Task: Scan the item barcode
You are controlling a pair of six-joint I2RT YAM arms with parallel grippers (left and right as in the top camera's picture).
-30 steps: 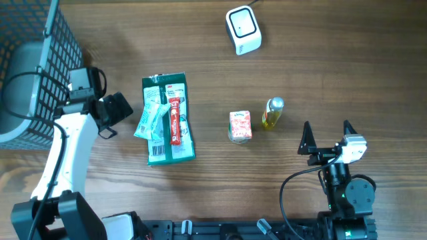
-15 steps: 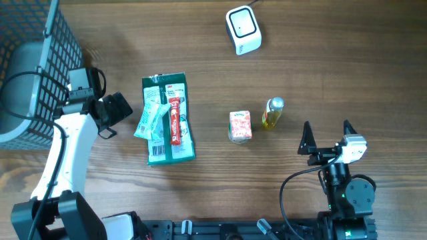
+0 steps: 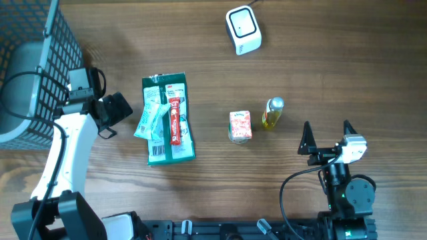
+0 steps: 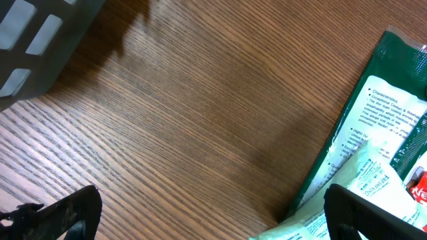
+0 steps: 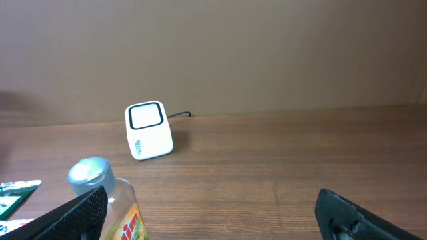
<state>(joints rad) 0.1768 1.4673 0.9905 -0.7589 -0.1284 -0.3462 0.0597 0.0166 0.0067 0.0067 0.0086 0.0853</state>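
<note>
Evidently nothing has shifted over the last second: both arms hang where they were and no item has moved, so the scan has not begun and no item has been picked.

Start with the right gripper (image 3: 327,130), raised over the right side of the table. Its fingers stand wide apart and hold nothing. Just ahead of it and a little to its left stands a bottle (image 3: 272,113) of yellow liquid with a silver cap, which sits at the lower left of that wrist's view, close to the left finger. Beyond the bottle on the same side stands a small carton (image 3: 240,126), near the bottle but not touching it.

The left gripper (image 3: 117,117) is likewise spread wide and empty, hovering over bare wood. A green packet (image 3: 169,120) lies flat just to the right of its fingertips, with smaller sachets resting on top. Its printed face shows at the right edge of the left wrist view. To the left of this gripper sits a dark plastic basket (image 3: 40,60).

Farthest out, well ahead of the right gripper and slightly to its left, the white scanner (image 3: 243,29) stands on the table (image 3: 333,53) with its window facing that arm.

My reading is that any of the three goods could serve. A barcode can be made out on the green packet from here.
</note>
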